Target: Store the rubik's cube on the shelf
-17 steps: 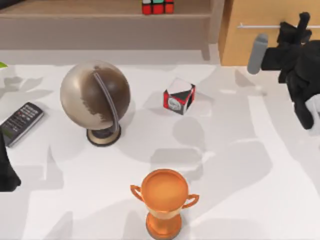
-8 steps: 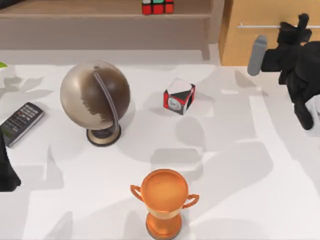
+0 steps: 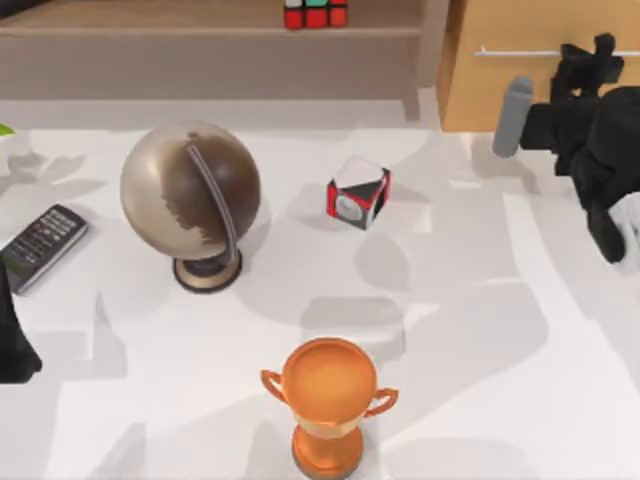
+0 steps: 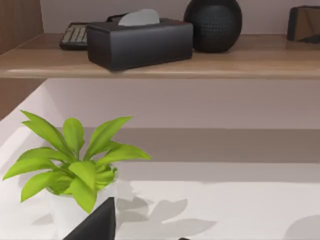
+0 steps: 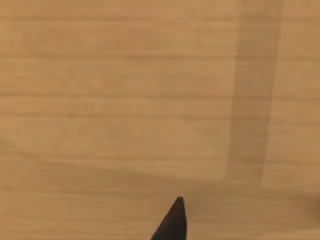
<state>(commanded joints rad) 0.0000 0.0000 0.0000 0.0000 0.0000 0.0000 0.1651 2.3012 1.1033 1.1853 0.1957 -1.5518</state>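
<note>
The rubik's cube (image 3: 315,13) stands on the light-brown shelf (image 3: 200,30) at the back of the table, right of the board's middle. Neither arm touches it. My right gripper (image 3: 585,62) is raised at the far right, in front of the orange-tan drawer cabinet (image 3: 500,80), well to the right of the cube. In the right wrist view the cabinet's wood (image 5: 125,100) is close ahead. My left arm (image 3: 12,340) is parked at the table's left edge. The left wrist view faces the shelf (image 4: 210,67) from the front.
On the table stand a globe (image 3: 190,190), a red-black-white dial cube (image 3: 358,192), an orange trophy (image 3: 326,400) and a remote (image 3: 42,245). A potted plant (image 4: 75,165) sits at the back left. A tissue box (image 4: 140,42) and a black vase (image 4: 212,25) stand on the shelf.
My right arm has shifted slightly in front of the cabinet. The rubik's cube and the table objects have not moved.
</note>
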